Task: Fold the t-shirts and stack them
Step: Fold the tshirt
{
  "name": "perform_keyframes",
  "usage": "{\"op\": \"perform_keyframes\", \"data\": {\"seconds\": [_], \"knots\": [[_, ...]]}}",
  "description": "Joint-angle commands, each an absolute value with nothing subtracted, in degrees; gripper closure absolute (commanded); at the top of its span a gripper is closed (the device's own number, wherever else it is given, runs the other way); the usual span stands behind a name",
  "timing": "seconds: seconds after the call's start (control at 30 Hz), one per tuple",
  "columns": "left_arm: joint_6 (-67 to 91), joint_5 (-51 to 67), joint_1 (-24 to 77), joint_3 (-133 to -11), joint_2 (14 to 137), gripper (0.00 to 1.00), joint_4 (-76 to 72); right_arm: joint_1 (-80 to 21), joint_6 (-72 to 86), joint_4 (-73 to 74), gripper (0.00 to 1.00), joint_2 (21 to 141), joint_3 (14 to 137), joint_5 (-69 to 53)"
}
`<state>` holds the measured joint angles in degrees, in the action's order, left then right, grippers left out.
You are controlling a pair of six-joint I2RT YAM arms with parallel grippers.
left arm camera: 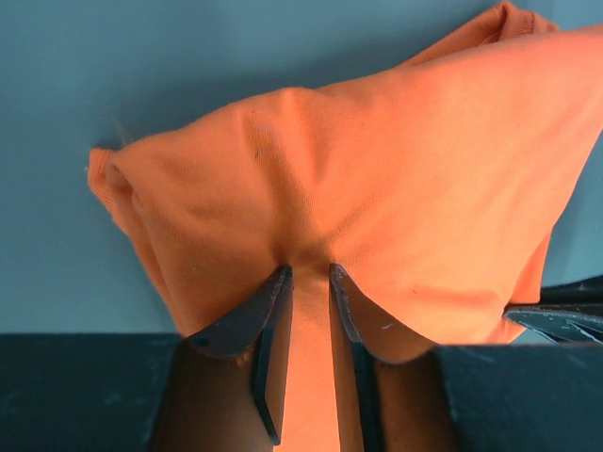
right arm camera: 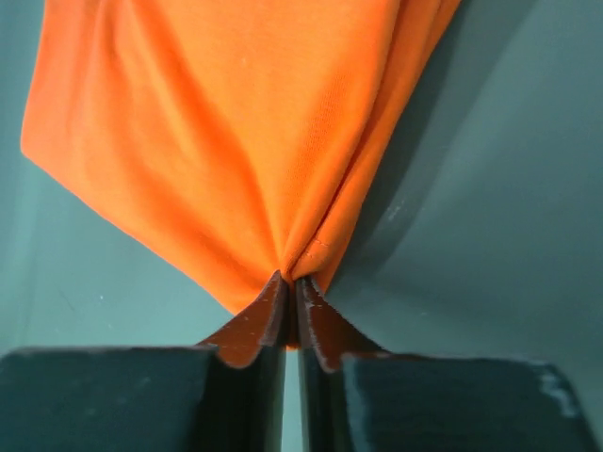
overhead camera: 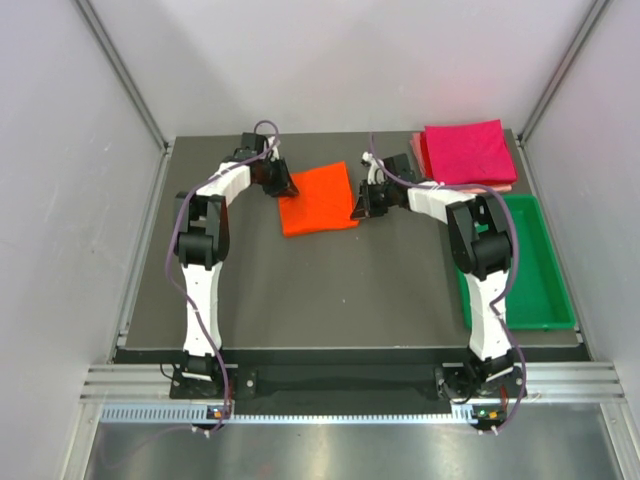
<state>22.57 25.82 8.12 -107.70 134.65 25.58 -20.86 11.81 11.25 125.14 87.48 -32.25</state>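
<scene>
Clamped on one orange shirt [overhead camera: 318,198]: right claw; left claw [left arm camera: 309,282] part open over it. Nearby, stacked three: magenta shirt [overhead camera: 465,150] atop red shirt atop pink shirt [overhead camera: 419,150]. One green tray [overhead camera: 545,270].

The orange shirt [overhead camera: 318,198] lies toward the back, in the middle, folded into a rough square with its left and right edges bunched into creases. At the back right, the magenta shirt [overhead camera: 468,150], a neat square, rests on a red shirt atop the pale pink shirt [overhead camera: 421,155], which seems folded too.

Bright, even light; soft shadows; sharp.
</scene>
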Motion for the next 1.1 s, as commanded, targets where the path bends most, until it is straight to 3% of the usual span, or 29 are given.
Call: {"op": "perform_keyframes", "data": {"seconds": [0.0, 0.03, 0.17, 0.2, 0.23, 0.3, 0.33, 0.4, 0.77, 1.07], "knots": [[18.99, 20.4, 7.73, -108.81, 137.28, 0.72, 26.28, -21.27, 10.55, 9.05, 0.96, 124.89, 86.22, -30.51], [18.11, 19.43, 7.73, -108.98, 137.37, 0.71, 26.63, -21.27, 10.46, 9.31, 1.0, 124.89, 86.39, -30.15], [15.56, 18.19, 7.73, -114.32, 138.25, 0.71, 31.45, -21.18, 11.6, 10.1, 1.0, 124.54, 86.57, -28.66], [15.21, 18.37, 7.73, -115.65, 138.08, 0.71, 34.08, -21.18, 11.86, 10.54, 0.96, 123.84, 86.75, -27.61], [14.77, 18.54, 7.73, -116.8, 137.73, 0.71, 35.06, -21.18, 12.04, 10.81, 0.85, 123.32, 86.66, -27.08], [14.68, 18.98, 7.91, -118.56, 135.2, 0.69, 36.47, -21.18, 12.74, 10.9, 0.75, 121.04, 85.78, -26.89], [14.68, 18.64, 7.91, -118.56, 134.04, 0.69, 36.74, -21.18, 12.83, 10.81, 0.64, 120.24, 85.52, -27.07], [15.11, 14.87, 8.09, -117.6, 130.72, 0.66, 38.83, -21.27, 13.1, 10.98, 0.59, 118.84, 85.34, -27.16], [20.12, 21.7, 8.09, -90.99, 115.32, 0.6, 34.81, -21.18, 8.0, 20.91, 0.55, 124.27, 96.05, -30.4], [23.38, 26.11, 8.17, -83.41, 113.73, 0.57, 30.06, -21.18, 9.66, 18.64, 0.57, 125.68, 95.45, -32.08]]}}
